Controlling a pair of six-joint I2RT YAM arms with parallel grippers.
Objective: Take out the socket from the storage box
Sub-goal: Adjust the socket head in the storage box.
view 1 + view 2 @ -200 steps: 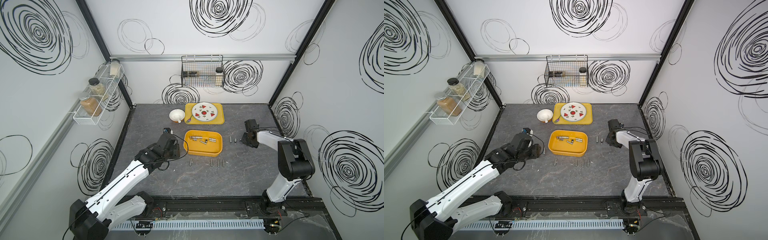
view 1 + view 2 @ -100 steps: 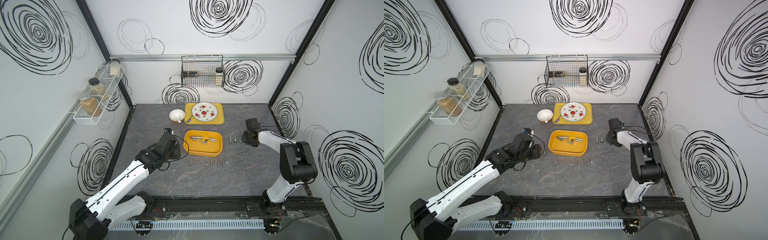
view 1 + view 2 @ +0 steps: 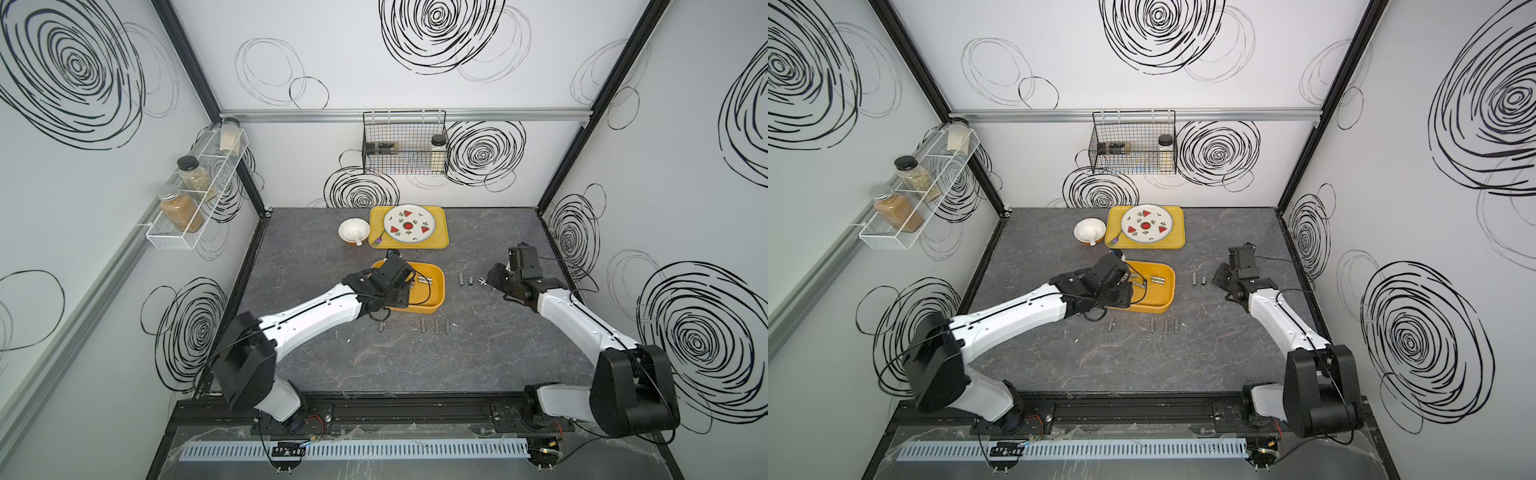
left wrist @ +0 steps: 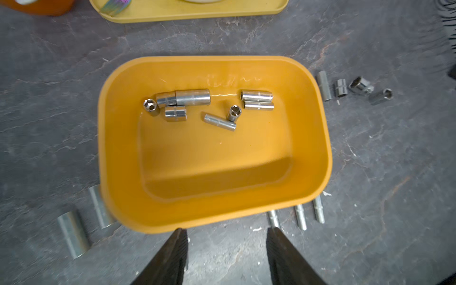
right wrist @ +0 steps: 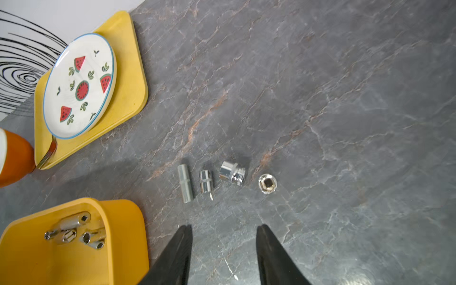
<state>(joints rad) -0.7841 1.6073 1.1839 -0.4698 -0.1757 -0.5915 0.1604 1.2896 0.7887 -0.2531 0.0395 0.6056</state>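
Where the table [image 3: 415, 365] runs out from the arm bases, its top is matte, dark grey stone pattern with pale and rusty veins. Nearest on it lie four slim steel sockets [image 3: 436, 326], dull cylinders set parallel just in front of the storage box [image 3: 434, 305], one of them apart to the left. The box is a glossy yellow-orange plastic tub, rectangular with rounded corners and raised, sloping walls.

The left gripper [image 4: 225, 232] hovers over the box's left end. Its black tapered fingers stand apart, with nothing between them and nothing touched. Right of the box, the right gripper [image 5: 223, 228] hangs above the table, fingers likewise spread and empty. It is near a side row of sockets [image 5: 205, 181] but clear of it: a plain slim tube, a short banded one, a wide stepped chrome one on its side, and one upright showing a square hole.

Inside the box, eight chrome sockets [image 4: 192, 97] lie loose near the far wall in two clusters, most on their sides, two turning a hex mouth upward.

Farther back, a flat pale-yellow tray [image 3: 441, 239] carries a round white plate [image 3: 409, 223] painted with watermelon slices, with a fork [image 5: 48, 153] beside it. A white bowl [image 3: 354, 230] with an orange outside sits just left of the tray. On the back wall hangs a black wire basket [image 3: 405, 145] holding a jar [image 3: 438, 151].
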